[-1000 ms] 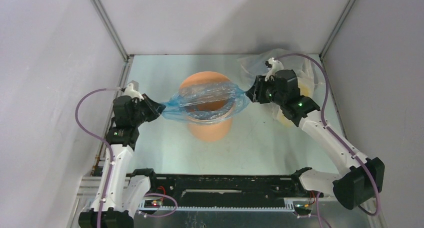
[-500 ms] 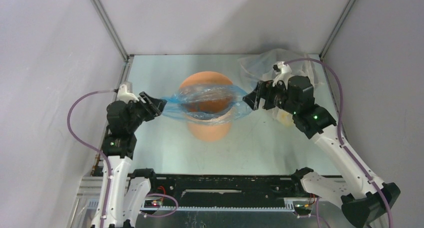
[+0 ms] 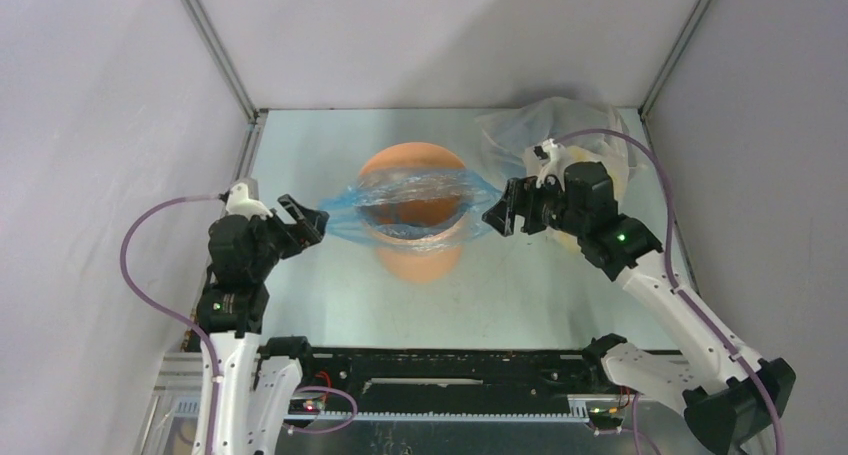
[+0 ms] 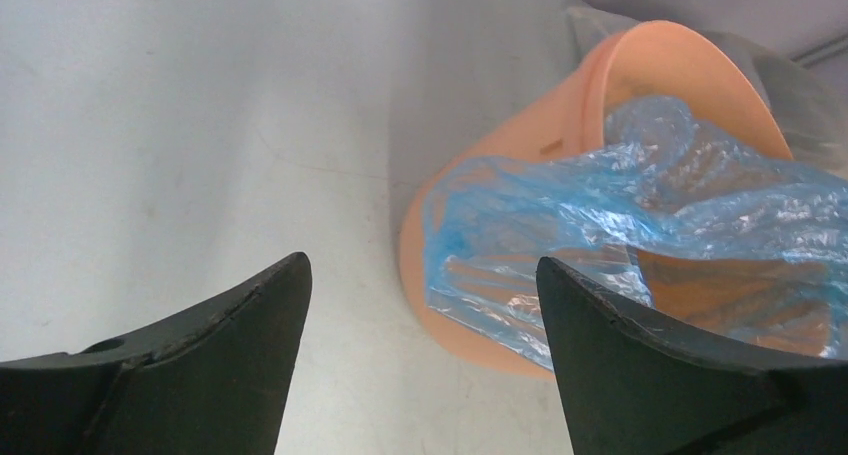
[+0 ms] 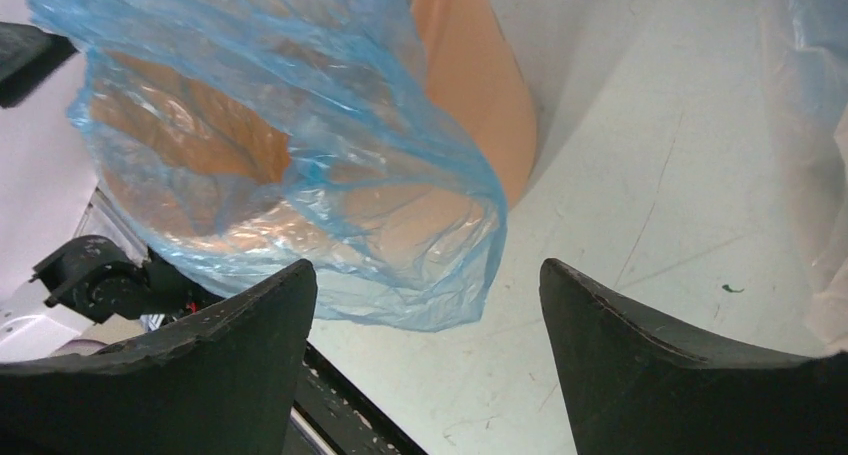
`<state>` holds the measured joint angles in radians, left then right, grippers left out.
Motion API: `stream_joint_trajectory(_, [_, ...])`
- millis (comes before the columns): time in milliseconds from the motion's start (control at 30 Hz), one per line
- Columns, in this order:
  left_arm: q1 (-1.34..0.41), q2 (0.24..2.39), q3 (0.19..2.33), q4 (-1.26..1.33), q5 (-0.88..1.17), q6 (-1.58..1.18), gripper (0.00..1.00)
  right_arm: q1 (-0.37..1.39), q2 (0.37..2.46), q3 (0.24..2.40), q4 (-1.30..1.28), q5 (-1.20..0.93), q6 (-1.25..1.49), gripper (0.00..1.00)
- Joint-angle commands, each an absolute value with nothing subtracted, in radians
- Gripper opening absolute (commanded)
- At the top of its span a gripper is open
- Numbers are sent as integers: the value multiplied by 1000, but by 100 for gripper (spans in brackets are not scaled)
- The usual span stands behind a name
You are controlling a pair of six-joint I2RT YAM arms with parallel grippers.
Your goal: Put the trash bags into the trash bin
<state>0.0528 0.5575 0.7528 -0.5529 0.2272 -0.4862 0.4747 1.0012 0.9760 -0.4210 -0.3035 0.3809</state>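
The orange trash bin stands upright mid-table. A light-blue translucent trash bag is draped over its rim, hanging down both sides, with part sunk into the opening. My left gripper stands open just left of the bag's left edge, nothing between its fingers. My right gripper is open just right of the bag's right edge, also holding nothing. In the left wrist view the bin and bag lie ahead of the open gripper. The right wrist view shows the bag over the bin, beyond the open gripper.
A large clear plastic sack with pale yellow contents lies at the back right, behind the right arm. Enclosure walls rise on the left, right and back. The black rail holding the arm bases runs along the near edge.
Both grippers have opened and let go of the bag's edges, then drawn back a little from the bin. The bag now rests slack over the rim.
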Motion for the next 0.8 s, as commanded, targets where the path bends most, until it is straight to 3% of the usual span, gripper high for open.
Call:
stream_joint_trajectory(0, [58, 559, 824, -619, 90, -454, 90, 479, 1052, 956, -381, -310, 365, 81])
stream_joint_trajectory(133, [59, 520, 821, -595, 160, -451, 83, 479, 1084, 939, -339, -302, 373, 74])
stream_joint_trajectory(233, [57, 512, 821, -583, 281, -446, 77, 479, 1109, 936, -313, -303, 374, 73])
stream_joint_trajectory(400, [52, 476, 805, -567, 483, -433, 77, 481, 1149, 933, -282, -314, 374, 76])
stream_joint_trajectory(467, [45, 463, 802, -575, 496, -418, 77, 480, 1146, 935, -274, -313, 370, 81])
stream_joint_trajectory(600, [13, 481, 795, -579, 505, -439, 67, 483, 1072, 936, -280, -273, 315, 88])
stream_joint_trajectory(767, [-139, 492, 768, -535, 361, -547, 70, 543, 942, 936, -309, -112, 198, 90])
